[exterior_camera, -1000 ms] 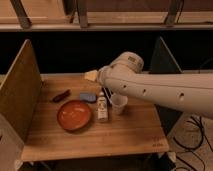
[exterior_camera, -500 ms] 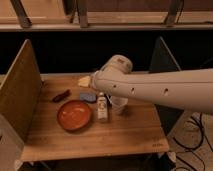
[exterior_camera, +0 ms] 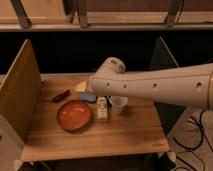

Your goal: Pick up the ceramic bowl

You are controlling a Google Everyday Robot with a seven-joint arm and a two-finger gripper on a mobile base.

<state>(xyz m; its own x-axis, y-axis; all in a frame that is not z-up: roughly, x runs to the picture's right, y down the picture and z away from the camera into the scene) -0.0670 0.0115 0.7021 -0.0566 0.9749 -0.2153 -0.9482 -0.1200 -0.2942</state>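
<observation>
The ceramic bowl (exterior_camera: pixel 74 115) is lying untouched on the table (exterior_camera: pixel 130 136) while the gripper, hidden behind the arm (exterior_camera: pixel 150 87), is hanging open and empty, so the grasping and lifting are both waiting.

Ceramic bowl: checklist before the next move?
1. ceramic bowl upright and uncovered on the table: ok.
2. gripper open, holding nothing: ok.
3. gripper above the bowl: not ok; it hangs at the arm's end behind the bowl, over the blue item.
4. Room at the bowl's right rim: cannot tell; the small white item lies very close.
5. Room at the bowl's left: ok; the side board stands apart.
</observation>
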